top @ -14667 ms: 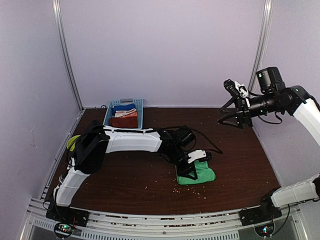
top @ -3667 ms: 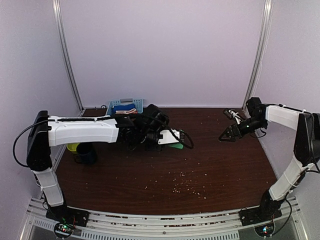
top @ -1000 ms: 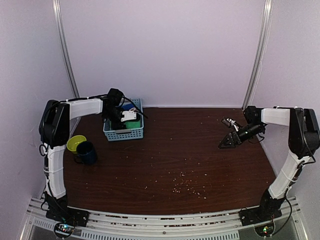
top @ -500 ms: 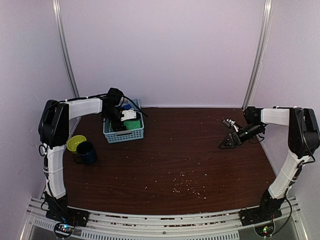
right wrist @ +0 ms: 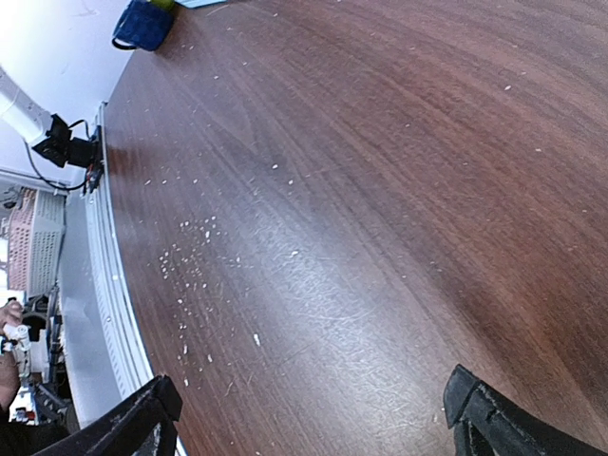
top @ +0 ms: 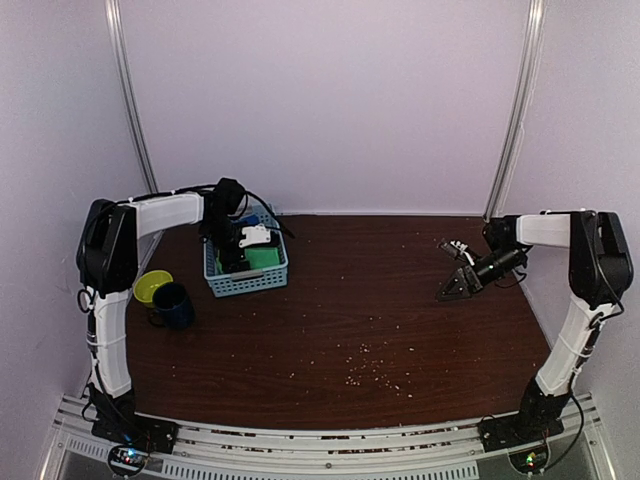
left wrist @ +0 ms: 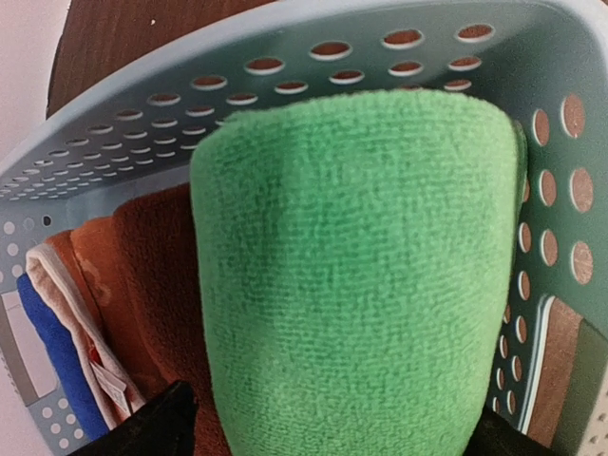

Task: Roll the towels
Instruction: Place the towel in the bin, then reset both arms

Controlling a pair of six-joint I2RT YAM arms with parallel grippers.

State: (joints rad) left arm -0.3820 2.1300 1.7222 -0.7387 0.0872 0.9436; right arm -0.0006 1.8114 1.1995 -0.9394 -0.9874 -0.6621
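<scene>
Bright green cloth towel (left wrist: 351,275), rolled, lies stowed in pale blue perforated basket (left wrist: 95,180); left pincer (left wrist: 337,432) and right pincer (right wrist: 306,389) gape empty; next, lift clear.

Bright green towel (left wrist: 351,275); rust towel (left wrist: 154,285); basket (left wrist: 123,142) pale blue (perforated).

The brown wooden table (right wrist: 399,171) fills nearly the whole view, with pale crumbs (right wrist: 190,256) sprinkled toward 9 o'clock beside the grey metal rail (right wrist: 104,313) along its edge. A dark blue mug (right wrist: 142,24) sits at 11 o'clock. The right tool (right wrist: 313,423) shows two black fingertips at 7 and 5 o'clock, spread wide with bare table between them.
</scene>
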